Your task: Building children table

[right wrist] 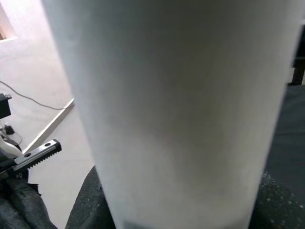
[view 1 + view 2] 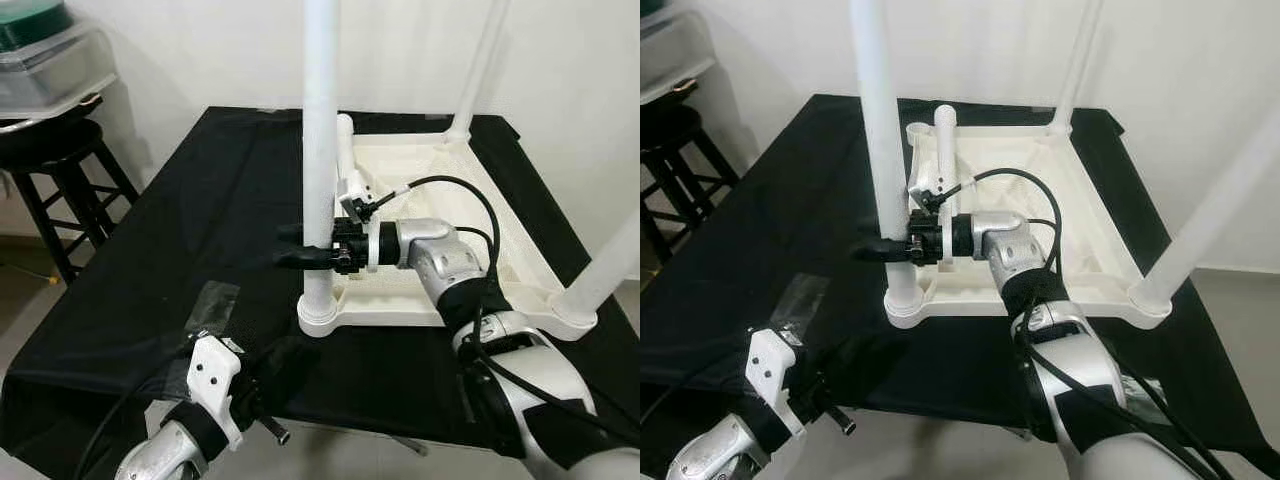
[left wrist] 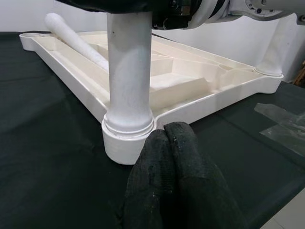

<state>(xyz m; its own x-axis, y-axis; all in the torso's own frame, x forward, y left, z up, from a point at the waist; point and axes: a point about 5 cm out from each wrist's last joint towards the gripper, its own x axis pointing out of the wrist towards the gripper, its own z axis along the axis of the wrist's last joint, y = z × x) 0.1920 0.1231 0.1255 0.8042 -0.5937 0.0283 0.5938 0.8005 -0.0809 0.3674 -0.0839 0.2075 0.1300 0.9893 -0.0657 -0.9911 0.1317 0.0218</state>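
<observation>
white leg (image 2: 320,150) stands upright in near-left corner socket of upturned table frame (image 2: 455,260) on black tabletop (image 2: 180,260). right pincer (image 2: 305,256) clamped round leg from right, axis vertical. left pincer (image 3: 174,143) closed, empty (just beside socket base). loose leg (image 2: 347,150) lies inside frame.

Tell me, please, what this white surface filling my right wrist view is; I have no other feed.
Observer: It is a white table leg standing upright in the near left corner socket of the upside-down tabletop. The right gripper is closed around it.
Operator: Are the other legs fitted?
Observer: Two more stand in the right-hand corners; the fourth leg lies loose inside the tabletop.
Operator: Where is the left gripper?
Observer: The left gripper is low at the table's front edge, fingers together, close to that leg's corner socket.
</observation>
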